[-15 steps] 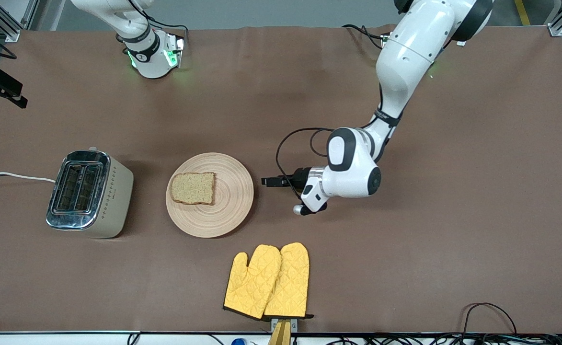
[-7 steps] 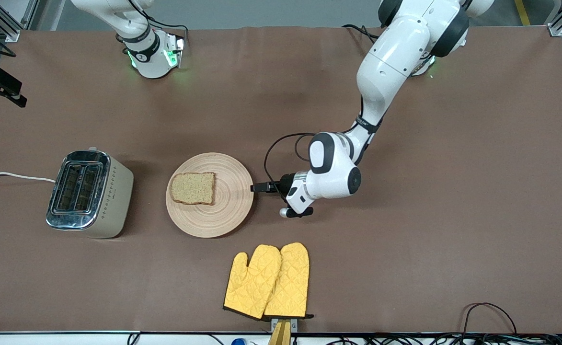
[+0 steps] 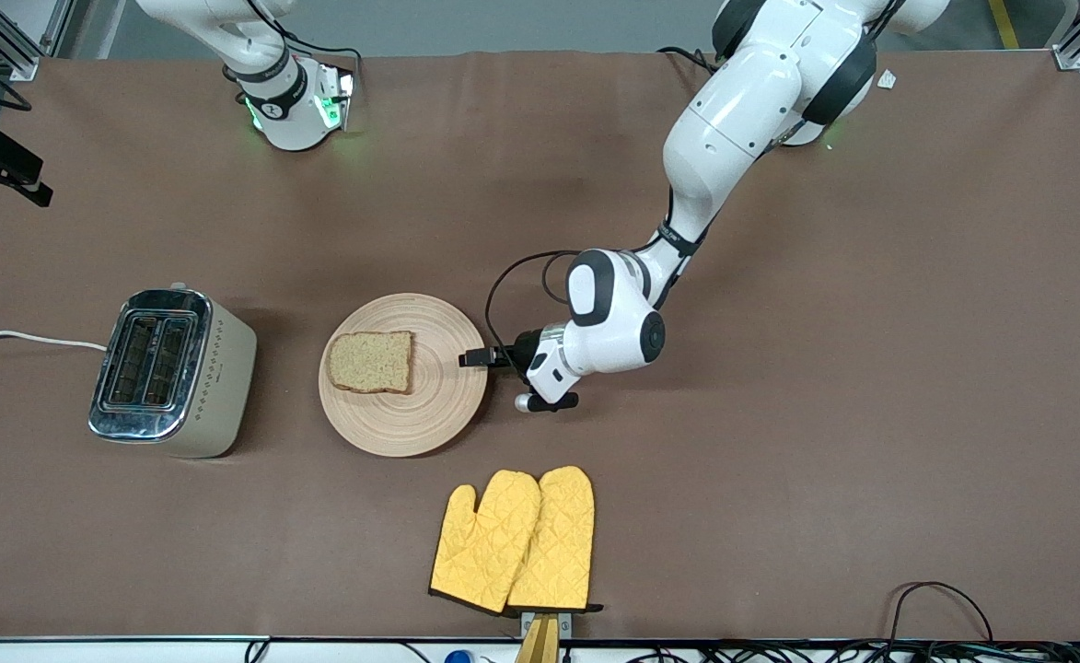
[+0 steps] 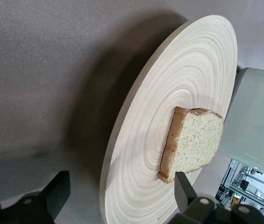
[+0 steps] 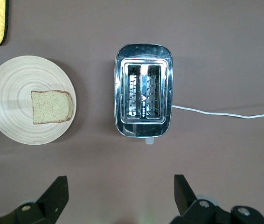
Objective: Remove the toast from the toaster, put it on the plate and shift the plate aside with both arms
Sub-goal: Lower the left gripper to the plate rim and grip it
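The toast [image 3: 371,361] lies flat on the round light-wood plate [image 3: 438,405], on the half toward the toaster. My left gripper [image 3: 471,358] is low at the plate's rim toward the left arm's end. In the left wrist view the left gripper [image 4: 120,191] is open, with the plate's rim [image 4: 118,140] between its fingers and the toast [image 4: 195,140] just past one fingertip. My right gripper [image 5: 120,191] is open and empty, high over the table, and looks down on the plate [image 5: 10,116], the toast [image 5: 51,107] and the toaster [image 5: 143,91]. It is partly in the front view, at the left edge.
A chrome and cream toaster [image 3: 171,371] with empty slots stands beside the plate toward the right arm's end, its white cord [image 3: 24,338] running off the table. Two yellow oven mitts [image 3: 516,539] lie nearer the front camera than the plate.
My left arm has swung toward the plate, bringing its gripper from apart from the plate to its rim. The plate, toast and right arm have not moved.
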Available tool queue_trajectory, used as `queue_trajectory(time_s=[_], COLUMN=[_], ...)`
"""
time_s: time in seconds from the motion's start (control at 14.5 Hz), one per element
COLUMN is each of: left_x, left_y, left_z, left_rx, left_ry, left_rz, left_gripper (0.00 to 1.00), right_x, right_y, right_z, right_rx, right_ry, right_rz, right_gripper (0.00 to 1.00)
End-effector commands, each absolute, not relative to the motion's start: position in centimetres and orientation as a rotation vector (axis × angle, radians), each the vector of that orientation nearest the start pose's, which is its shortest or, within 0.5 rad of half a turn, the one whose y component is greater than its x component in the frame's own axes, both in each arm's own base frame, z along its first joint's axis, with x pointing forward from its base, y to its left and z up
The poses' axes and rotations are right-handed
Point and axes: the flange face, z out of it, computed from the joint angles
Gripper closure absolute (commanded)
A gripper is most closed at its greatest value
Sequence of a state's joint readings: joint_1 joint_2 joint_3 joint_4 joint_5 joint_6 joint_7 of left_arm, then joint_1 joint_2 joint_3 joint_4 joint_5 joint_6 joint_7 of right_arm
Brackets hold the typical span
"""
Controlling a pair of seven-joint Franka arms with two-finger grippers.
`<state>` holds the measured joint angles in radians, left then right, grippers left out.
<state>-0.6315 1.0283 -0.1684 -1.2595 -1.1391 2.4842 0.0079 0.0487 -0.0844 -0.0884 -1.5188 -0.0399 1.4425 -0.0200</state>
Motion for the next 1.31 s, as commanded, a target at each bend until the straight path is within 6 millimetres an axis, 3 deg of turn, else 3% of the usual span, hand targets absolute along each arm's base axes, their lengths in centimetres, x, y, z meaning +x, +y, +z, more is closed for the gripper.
queue_trajectory(time_s=[0.0, 0.34, 0.55, 0.69, 0.89, 1.1, 1.24], left_x=[55.6, 54.8, 54.8, 54.9, 55.9, 58.7, 61.0], left_y=[-53.2, -53.9, -53.7, -53.5, -52.8, -50.5, -47.7], left_z=[15.3, 14.6, 14.4, 14.4, 15.3, 18.8, 21.4], left_rx=[2.228, 2.246, 2.250, 2.251, 2.252, 2.221, 2.214], left_ry=[0.197, 0.162, 0.162, 0.159, 0.120, 0.138, 0.092], left_rz=[-0.203, -0.164, -0.164, -0.161, -0.121, -0.089, -0.116], left_gripper=[0.12, 0.47, 0.82, 0.99, 1.00, 1.00, 1.00], right_x=[51.2, 51.2, 51.2, 51.2, 51.2, 51.2, 51.2], right_y=[-2.6, -2.5, -2.6, -2.6, -2.6, -2.7, -2.8], right_z=[68.4, 68.4, 68.4, 68.4, 68.4, 68.3, 68.3], right_rx=[-3.164, -3.163, -3.164, -3.164, -3.164, -3.162, -3.162], right_ry=[0.067, 0.069, 0.072, 0.069, 0.072, 0.074, 0.076], right_rz=[-0.006, -0.006, -0.006, -0.006, -0.006, -0.001, -0.001], right_gripper=[0.00, 0.00, 0.00, 0.00, 0.00, 0.00, 0.00])
